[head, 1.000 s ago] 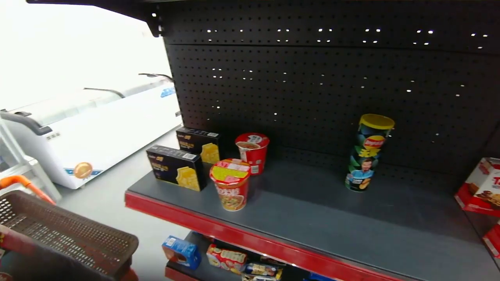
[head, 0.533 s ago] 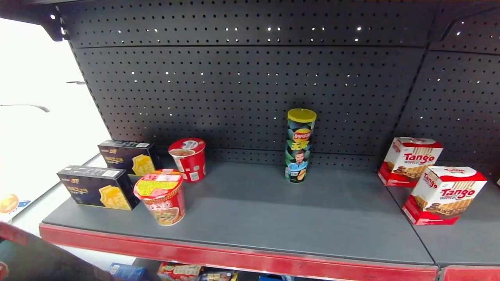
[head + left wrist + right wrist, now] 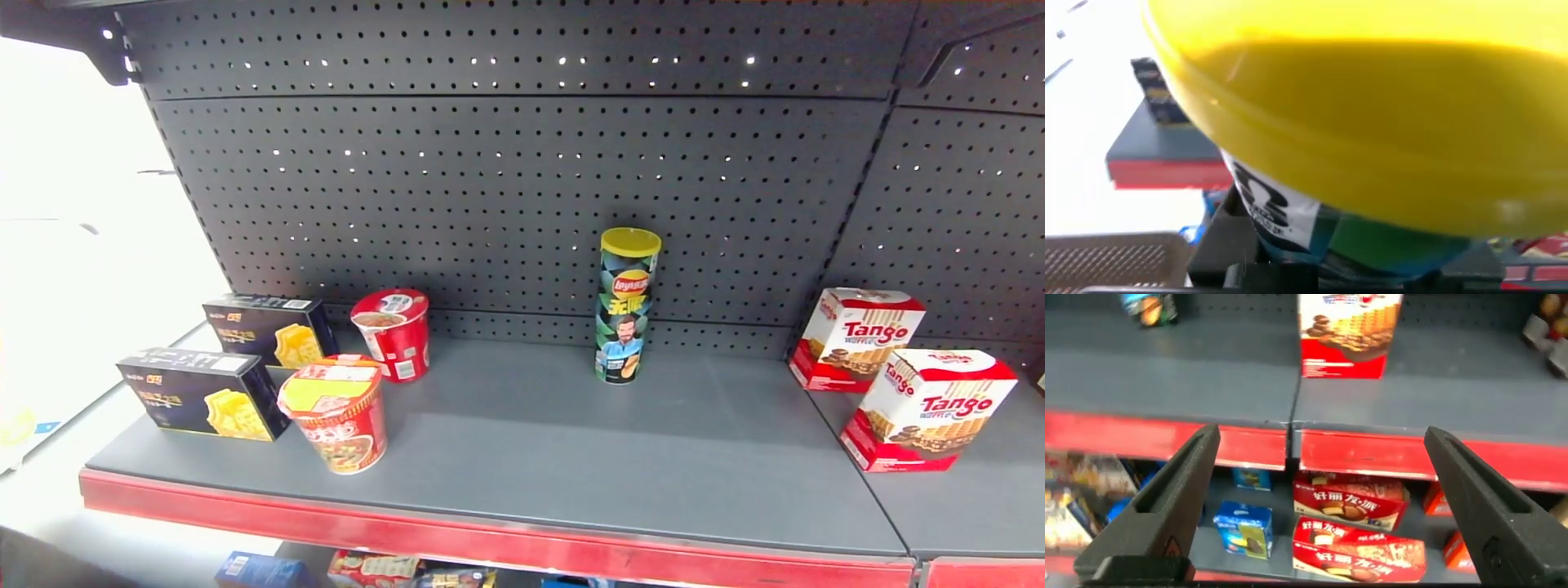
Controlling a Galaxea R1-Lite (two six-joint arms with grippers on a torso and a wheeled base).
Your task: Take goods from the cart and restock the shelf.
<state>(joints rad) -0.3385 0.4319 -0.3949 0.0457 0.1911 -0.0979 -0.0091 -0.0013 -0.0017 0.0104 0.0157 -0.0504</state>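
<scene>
A chips can with a yellow lid point(image 3: 1372, 106) sits very close in the left wrist view, and my left gripper point(image 3: 1339, 261) is shut on its green and blue body. Another chips can point(image 3: 627, 306) like it stands upright at the back middle of the grey shelf point(image 3: 571, 457). The shelf's red front edge point(image 3: 1167, 171) lies beyond the held can. My right gripper point(image 3: 1323, 437) is open with nothing in it, in front of the red shelf edge point(image 3: 1372, 453) and below a wafer box point(image 3: 1349, 335).
Two black boxes point(image 3: 204, 394) and two red noodle cups point(image 3: 336, 412) stand at the shelf's left. Two wafer boxes point(image 3: 931, 408) stand at its right. The lower shelf holds red boxes point(image 3: 1351, 502) and a blue pack point(image 3: 1245, 531). The brown cart basket point(image 3: 1110, 257) is beneath the held can.
The head camera has swung to the right, so the cart basket and most of the freezer have left its picture. The goods on the shelf have not moved.
</scene>
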